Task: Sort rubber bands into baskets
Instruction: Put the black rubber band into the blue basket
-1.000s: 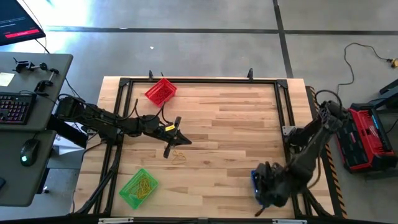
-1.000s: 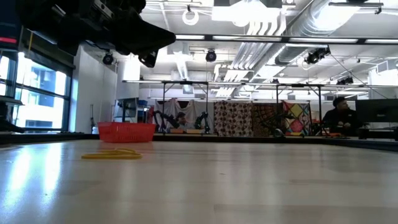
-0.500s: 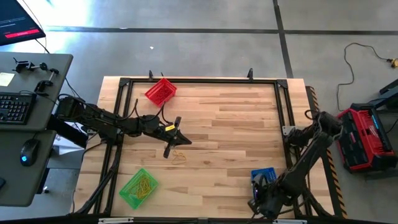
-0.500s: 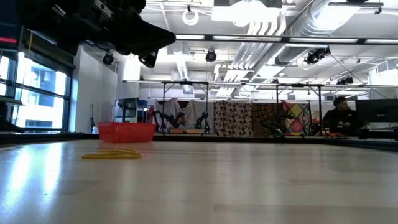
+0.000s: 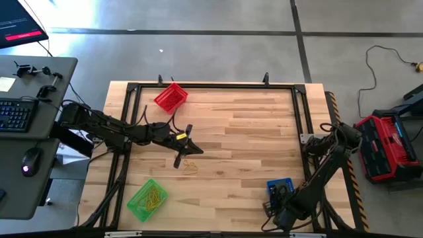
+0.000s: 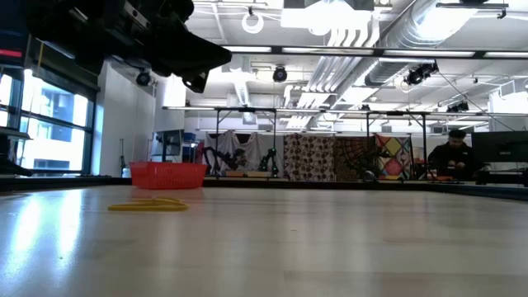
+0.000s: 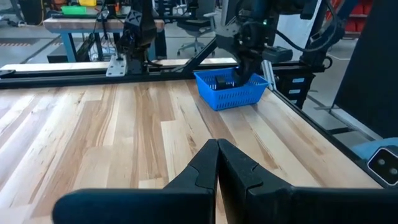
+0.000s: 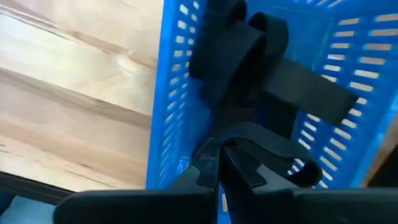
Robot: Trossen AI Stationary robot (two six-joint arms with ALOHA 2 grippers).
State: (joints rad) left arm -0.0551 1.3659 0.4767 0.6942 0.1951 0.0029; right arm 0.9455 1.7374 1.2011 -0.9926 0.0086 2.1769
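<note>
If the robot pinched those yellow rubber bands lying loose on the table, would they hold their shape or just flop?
The yellow rubber bands would probably flop: they are thin loops lying flat and tangled on the wooden table. They look very light, so several might lift together. Lying so flat, as the low view shows, they seem unlikely to roll.

The setting is a robotics lab in an open industrial hall. Exposed ceiling ducts (image 6: 388,33) and pipes run overhead. A wooden worktable (image 5: 251,132) stands on a concrete floor (image 5: 198,56). A desk carries a keyboard (image 5: 13,114) and mouse (image 5: 26,169). A person (image 6: 452,157) sits at a distant workstation.
</note>
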